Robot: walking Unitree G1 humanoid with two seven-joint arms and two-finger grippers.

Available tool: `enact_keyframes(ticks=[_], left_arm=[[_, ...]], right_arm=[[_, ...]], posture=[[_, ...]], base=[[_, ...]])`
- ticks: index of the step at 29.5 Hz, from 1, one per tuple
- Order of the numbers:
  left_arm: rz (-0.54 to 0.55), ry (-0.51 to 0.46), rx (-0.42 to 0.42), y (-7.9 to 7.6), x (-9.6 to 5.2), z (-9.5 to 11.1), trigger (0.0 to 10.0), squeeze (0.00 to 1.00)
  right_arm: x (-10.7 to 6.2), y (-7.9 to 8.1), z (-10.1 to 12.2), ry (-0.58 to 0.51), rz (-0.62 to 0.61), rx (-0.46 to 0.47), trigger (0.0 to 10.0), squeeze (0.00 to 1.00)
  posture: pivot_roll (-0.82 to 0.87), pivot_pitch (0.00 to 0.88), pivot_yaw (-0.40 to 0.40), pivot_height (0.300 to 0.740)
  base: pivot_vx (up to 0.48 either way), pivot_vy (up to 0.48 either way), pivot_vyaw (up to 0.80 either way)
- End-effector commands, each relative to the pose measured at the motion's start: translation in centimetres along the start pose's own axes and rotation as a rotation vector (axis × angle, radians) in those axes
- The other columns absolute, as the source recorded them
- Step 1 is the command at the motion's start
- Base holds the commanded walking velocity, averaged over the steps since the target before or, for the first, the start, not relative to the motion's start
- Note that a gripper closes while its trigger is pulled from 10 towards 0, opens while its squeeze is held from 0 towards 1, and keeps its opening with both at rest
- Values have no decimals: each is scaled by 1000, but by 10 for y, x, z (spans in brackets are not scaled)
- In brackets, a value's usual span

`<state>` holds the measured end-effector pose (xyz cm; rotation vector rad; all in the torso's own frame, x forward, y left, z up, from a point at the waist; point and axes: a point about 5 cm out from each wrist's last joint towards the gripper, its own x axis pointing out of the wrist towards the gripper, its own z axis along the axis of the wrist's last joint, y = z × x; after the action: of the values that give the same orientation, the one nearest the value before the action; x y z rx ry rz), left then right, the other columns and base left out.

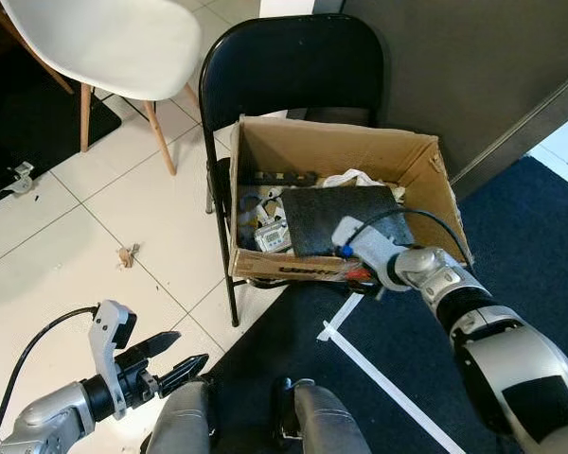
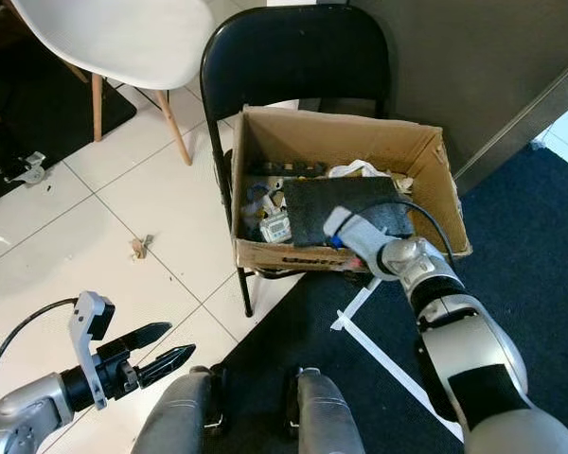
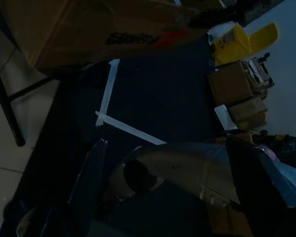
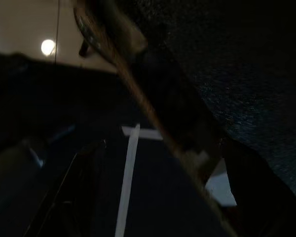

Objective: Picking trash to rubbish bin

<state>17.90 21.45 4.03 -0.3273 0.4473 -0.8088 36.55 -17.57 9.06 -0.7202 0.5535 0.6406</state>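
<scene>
Right arm at the cardboard box, one scrap left on the tiles.

Head views: the cardboard box (image 1: 426,175) sits on the black folding chair (image 1: 293,66), already holding a dark pad (image 1: 336,218) and mixed trash. The right end effector (image 1: 352,274) is at the box's front wall; I cannot tell how its fingers stand. The left end effector (image 1: 175,357) hovers low over the tiled floor (image 1: 95,218), fingers slightly spread and empty. A small scrap (image 1: 127,254) lies on the tiles, apparently yet to be collected. Left wrist view: dim, the box's printed side over dark carpet (image 3: 163,98) with white tape (image 3: 108,91). Right wrist view: dark, the box's edge, tape and pale floor tiles discernible.
</scene>
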Motion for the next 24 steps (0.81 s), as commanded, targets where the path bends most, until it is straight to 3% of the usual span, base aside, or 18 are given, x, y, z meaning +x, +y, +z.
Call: enact_keyframes(ticks=[1, 9, 14, 16, 17, 24], left_arm=[[-4, 34, -33, -5, -5, -8, 10000, 0], [-11, 41, -49, -11, -8, -7, 10000, 0], [-16, 42, -49, -13, -8, -7, 10000, 0], [-17, 46, -50, -14, -9, -7, 10000, 0], [-16, 51, -51, -15, -9, -8, 10000, 0], [-6, 52, -48, -15, -9, -8, 10000, 0]], right_arm=[[0, -3, 5, -26, -31, 30, 10000, 0], [-1, -13, 26, -64, -96, 8, 10000, 0], [-3, -21, 27, -52, -168, 5, 10000, 0], [-4, -25, 31, -73, -205, 48, 10000, 0], [-5, -28, 34, -111, -225, 114, 10000, 0], [-10, -34, 39, -226, -198, 289, 10000, 0]], posture=[[128, 317, -115, 740], [135, 320, -121, 740], [136, 324, -121, 740], [138, 329, -119, 740], [138, 330, -118, 740], [139, 329, -117, 740]], base=[[0, 0, 0], [0, 0, 0], [0, 0, 0], [0, 0, 0], [0, 0, 0], [0, 0, 0]])
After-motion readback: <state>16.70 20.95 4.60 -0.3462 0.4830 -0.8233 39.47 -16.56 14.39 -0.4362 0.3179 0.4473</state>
